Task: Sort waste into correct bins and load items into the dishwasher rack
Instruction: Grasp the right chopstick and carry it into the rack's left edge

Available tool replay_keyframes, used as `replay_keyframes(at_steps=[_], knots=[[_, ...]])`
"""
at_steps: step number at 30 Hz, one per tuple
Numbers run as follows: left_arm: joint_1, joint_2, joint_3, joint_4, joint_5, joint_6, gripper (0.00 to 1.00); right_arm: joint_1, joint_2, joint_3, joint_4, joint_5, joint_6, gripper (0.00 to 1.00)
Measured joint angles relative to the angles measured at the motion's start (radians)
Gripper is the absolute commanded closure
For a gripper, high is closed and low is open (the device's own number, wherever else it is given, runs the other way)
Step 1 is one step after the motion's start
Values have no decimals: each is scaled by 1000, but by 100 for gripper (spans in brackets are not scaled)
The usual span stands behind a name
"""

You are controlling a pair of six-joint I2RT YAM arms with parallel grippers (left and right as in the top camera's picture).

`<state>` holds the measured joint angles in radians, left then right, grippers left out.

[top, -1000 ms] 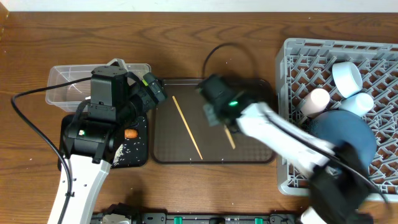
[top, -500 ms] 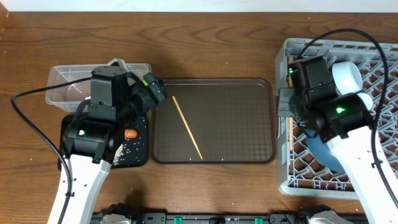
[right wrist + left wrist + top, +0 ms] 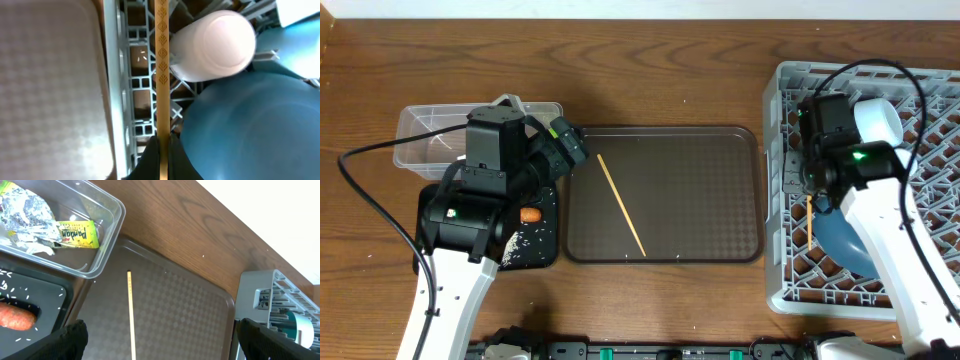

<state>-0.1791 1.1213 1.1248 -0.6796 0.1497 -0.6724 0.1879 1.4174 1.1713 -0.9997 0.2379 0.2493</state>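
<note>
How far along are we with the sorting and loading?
Done: wrapper sits in the tub, sausage and rice in the black tray; plate and a cup are in the rack. In hand: right gripper holds one chopstick over the rack. Left: the other chopstick on the brown tray; left gripper is open, empty.

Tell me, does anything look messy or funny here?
Nothing looks broken. Loose rice grains lie scattered in the black tray, and one chopstick lies slanted alone on the brown tray while the right tool holds the other chopstick over the rack.
</note>
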Motion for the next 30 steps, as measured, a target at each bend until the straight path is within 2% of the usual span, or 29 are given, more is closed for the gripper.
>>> replay_keyframes(at_steps=[7,16,18,19,22,24,30], knots=[[0,0,0,0,0,0,2,0,34,-10,56,2,-67,99],[0,0,0,0,0,0,2,0,74,-10,93,0,-79,98],[0,0,0,0,0,0,2,0,88,-10,105,-3,-78,83],[0,0,0,0,0,0,2,0,95,-10,108,-3,-76,80],[0,0,0,0,0,0,2,0,114,-10,113,-4,-77,59],[0,0,0,0,0,0,2,0,119,-11,115,-5,-83,56],[0,0,0,0,0,0,2,0,119,-11,135,-9,-90,58]])
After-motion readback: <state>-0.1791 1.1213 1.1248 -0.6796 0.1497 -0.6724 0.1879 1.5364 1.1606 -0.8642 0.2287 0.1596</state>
